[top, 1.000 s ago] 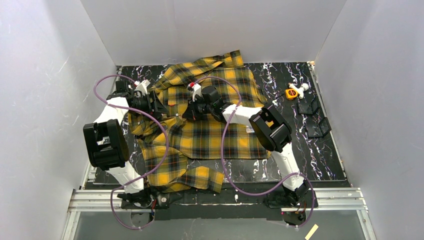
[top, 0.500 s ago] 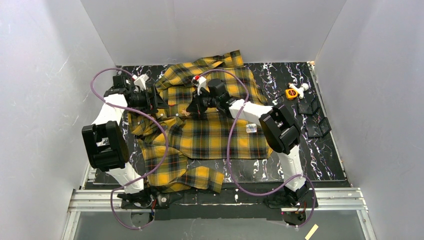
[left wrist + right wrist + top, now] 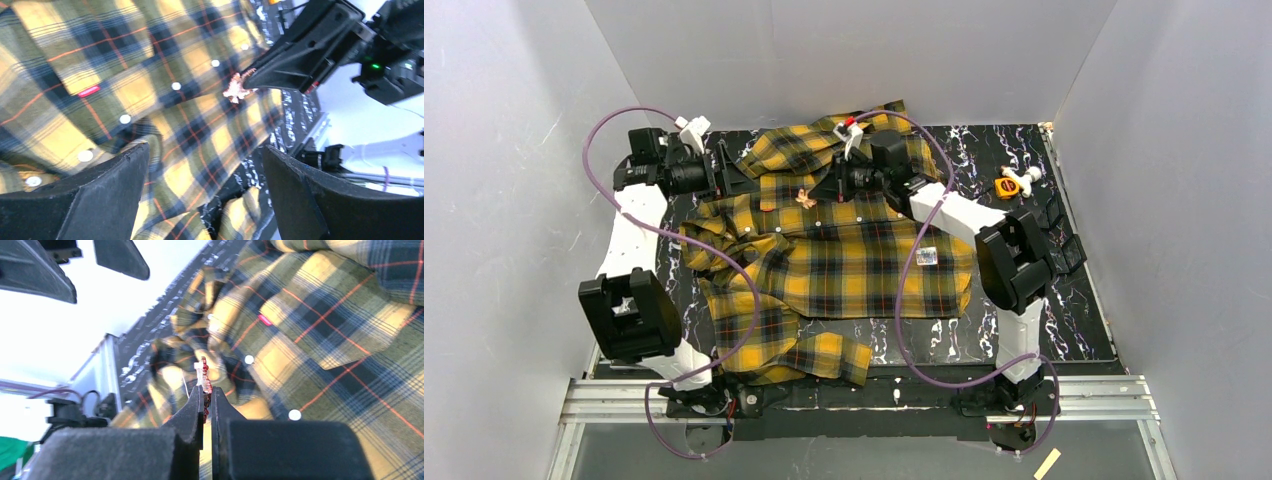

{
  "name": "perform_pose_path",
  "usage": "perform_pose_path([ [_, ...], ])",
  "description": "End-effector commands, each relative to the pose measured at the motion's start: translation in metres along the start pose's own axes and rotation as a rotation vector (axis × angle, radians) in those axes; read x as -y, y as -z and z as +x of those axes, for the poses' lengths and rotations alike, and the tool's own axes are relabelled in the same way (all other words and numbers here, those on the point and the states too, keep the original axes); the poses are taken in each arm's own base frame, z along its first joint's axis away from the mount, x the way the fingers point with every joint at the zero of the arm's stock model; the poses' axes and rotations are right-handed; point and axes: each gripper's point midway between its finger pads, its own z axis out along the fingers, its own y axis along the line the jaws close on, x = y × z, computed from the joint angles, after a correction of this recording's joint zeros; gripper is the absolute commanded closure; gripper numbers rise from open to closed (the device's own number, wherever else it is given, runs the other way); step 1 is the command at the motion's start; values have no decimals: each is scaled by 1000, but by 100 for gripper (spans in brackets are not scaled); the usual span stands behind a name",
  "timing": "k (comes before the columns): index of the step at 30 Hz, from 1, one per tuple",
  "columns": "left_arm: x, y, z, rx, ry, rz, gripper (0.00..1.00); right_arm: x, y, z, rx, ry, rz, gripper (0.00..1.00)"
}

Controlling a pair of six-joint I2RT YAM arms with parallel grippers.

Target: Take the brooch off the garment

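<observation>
The garment (image 3: 844, 260), a yellow-and-black plaid shirt, lies spread on the dark table. My right gripper (image 3: 816, 194) is shut on the brooch (image 3: 804, 197), a tiny cream-and-reddish ornament, and holds it over the shirt's upper chest. In the right wrist view the brooch (image 3: 203, 376) sticks out from between my closed right gripper (image 3: 207, 395), above the cloth (image 3: 325, 315). My left gripper (image 3: 742, 178) is open and empty, just left of the brooch. In the left wrist view the brooch (image 3: 236, 89) hangs at the right gripper's tips over the shirt (image 3: 75, 65), beyond my open left gripper (image 3: 206, 150).
A small orange-and-white object (image 3: 1009, 184) and black flat pieces (image 3: 1049, 235) lie at the table's right side. The shirt's white label (image 3: 927, 256) shows near its right edge. White walls close in on three sides.
Both arms rose and swung toward the back of the table. The right gripper carried the brooch up off the shirt's chest. The left gripper rose almost straight up.
</observation>
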Motion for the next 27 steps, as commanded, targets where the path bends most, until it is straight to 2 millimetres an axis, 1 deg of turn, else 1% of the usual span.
perform_pose_path([
  [1, 67, 25, -7, 28, 7, 185, 20, -60, 30, -45, 67, -77, -202, 99],
  [3, 81, 27, -2, 17, 23, 223, 24, -75, 37, -49, 61, -90, -261, 99],
  [5, 95, 27, 4, 5, 28, 261, 31, -87, 43, -54, 58, -100, -299, 99],
  [7, 108, 27, 11, -7, 18, 287, 35, -100, 50, -59, 58, -113, -343, 99],
  [9, 122, 26, 15, -14, 14, 316, 37, -110, 55, -62, 54, -125, -373, 99],
  [13, 144, 25, 24, -29, 13, 350, 39, -124, 65, -64, 40, -142, -405, 99],
  [16, 151, 24, 31, -31, 5, 347, 42, -134, 72, -64, 38, -149, -434, 99],
  [18, 160, 21, 38, -49, -2, 360, 44, -141, 76, -63, 33, -142, -447, 99],
  [24, 161, 16, 43, -63, -6, 354, 52, -154, 84, -62, 30, -124, -466, 99],
  [27, 163, 15, 43, -66, -11, 359, 55, -160, 86, -60, 27, -112, -473, 99],
])
